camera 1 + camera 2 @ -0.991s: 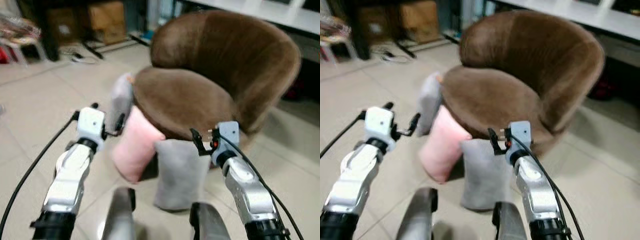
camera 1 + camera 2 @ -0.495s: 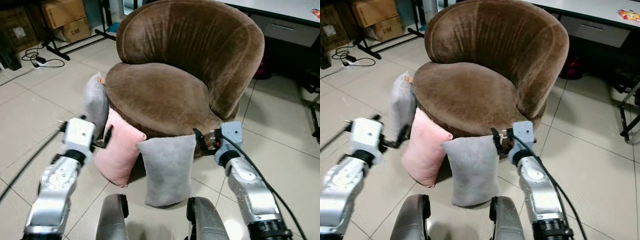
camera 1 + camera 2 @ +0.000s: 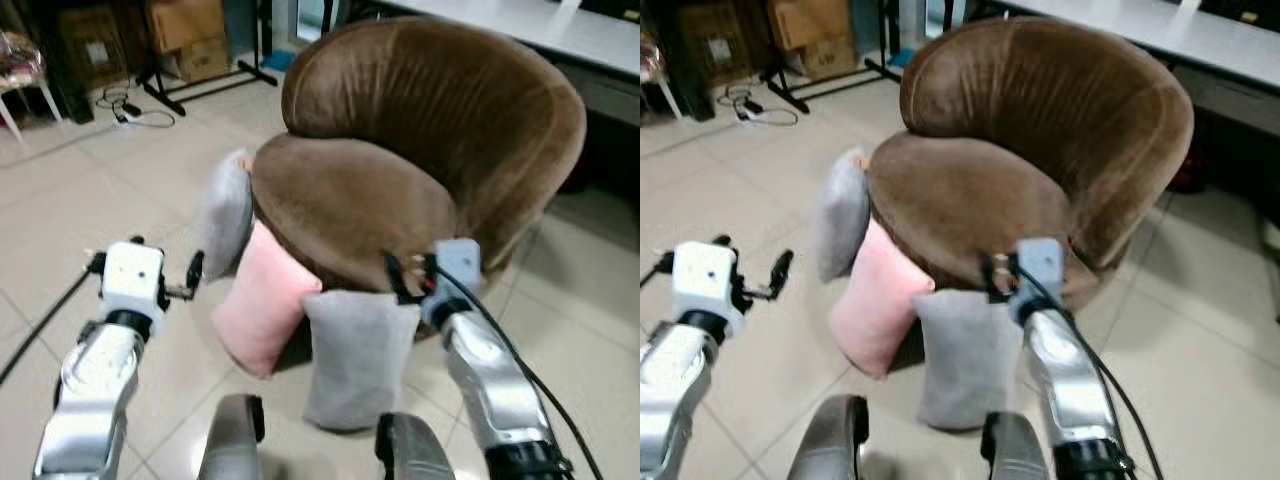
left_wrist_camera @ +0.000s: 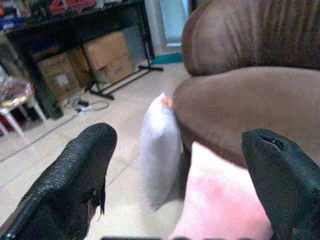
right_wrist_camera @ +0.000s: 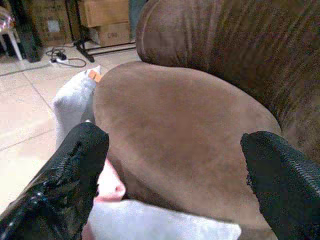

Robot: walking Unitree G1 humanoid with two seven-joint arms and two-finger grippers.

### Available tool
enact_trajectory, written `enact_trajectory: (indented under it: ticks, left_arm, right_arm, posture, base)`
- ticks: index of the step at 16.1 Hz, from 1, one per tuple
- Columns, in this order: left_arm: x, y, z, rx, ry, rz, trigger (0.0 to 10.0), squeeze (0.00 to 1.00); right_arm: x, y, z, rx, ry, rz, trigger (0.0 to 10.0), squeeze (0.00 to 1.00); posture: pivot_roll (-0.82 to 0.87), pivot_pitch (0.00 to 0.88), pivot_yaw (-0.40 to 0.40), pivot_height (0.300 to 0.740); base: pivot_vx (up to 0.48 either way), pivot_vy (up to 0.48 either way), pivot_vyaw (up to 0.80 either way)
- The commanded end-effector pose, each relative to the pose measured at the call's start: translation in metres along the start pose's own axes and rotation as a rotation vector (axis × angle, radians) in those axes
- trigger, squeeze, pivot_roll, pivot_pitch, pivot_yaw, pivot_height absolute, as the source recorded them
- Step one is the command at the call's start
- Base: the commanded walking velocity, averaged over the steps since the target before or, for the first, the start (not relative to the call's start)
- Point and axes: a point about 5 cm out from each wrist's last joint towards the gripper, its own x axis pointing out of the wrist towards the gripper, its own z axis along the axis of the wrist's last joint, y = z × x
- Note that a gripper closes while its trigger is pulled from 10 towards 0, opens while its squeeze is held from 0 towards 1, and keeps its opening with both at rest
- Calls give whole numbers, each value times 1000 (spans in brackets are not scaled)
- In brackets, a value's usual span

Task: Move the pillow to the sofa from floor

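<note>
With the left gripper (image 3: 193,275) spread wide beside the far grey pillow (image 3: 226,215), the pink pillow (image 3: 263,300) leaning on the sofa (image 3: 400,160), and the right gripper (image 3: 400,277) wide above the near grey pillow (image 3: 358,355), a shallow pinch risks soft fabric slipping free.

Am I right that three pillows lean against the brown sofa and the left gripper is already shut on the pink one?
Not quite. The left gripper is open and holds nothing, short of the pink pillow, as the left wrist view shows. Three pillows do lean against the brown sofa.
</note>
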Motion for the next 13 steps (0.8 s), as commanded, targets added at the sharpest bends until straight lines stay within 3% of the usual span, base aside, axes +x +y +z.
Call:
enact_trajectory:
  ticks: [1, 9, 13]
  left_arm:
    - [3, -11, 3, -10, -6, -35, 10000, 0]
    - [5, -15, -3, -9, 5, -42, 10000, 0]
    - [6, -15, -10, 28, 22, -22, 10000, 0]
  right_arm:
    - [-5, -15, -6, -9, 21, -60, 10000, 0]
    - [-6, -17, -6, -9, 26, -65, 10000, 0]
    - [-4, -12, -10, -8, 58, 10, 10000, 0]
  posture:
    - [-13, 0, -47, 600]
    - [-25, 0, -48, 600]
    - [-21, 0, -56, 575]
  base:
    - [330, 0, 0]
    - [328, 0, 0]
    - [0, 0, 0]
